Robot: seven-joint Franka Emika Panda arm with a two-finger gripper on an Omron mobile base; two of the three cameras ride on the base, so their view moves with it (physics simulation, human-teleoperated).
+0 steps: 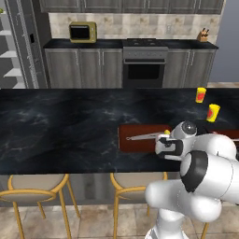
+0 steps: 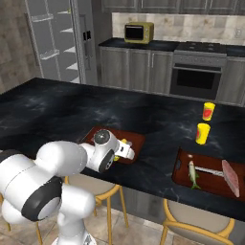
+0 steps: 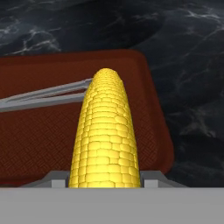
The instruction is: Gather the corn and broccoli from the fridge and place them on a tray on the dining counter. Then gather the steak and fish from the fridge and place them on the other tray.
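My gripper (image 3: 105, 181) is shut on the corn (image 3: 105, 127), a yellow cob that points away from the hand. It hangs low over the right part of a red-brown tray (image 3: 39, 144) on the black dining counter (image 1: 60, 126). From the base, the corn (image 2: 125, 142) peeks out beside the hand at the tray's (image 2: 95, 136) near edge. On the other tray (image 2: 210, 187), to the right, lie the fish (image 2: 192, 174) and the pinkish steak (image 2: 231, 177). The fridge (image 2: 52, 43) stands open at the far left. The broccoli is out of view.
A grey metal utensil (image 3: 39, 98) lies across the tray under the corn. Two yellow cups (image 2: 208, 111) (image 2: 203, 133) stand on the counter behind the second tray. Yellow-framed stools (image 1: 32, 191) sit under the counter's near edge. An oven (image 1: 144, 67) and a microwave (image 1: 82, 32) line the back wall.
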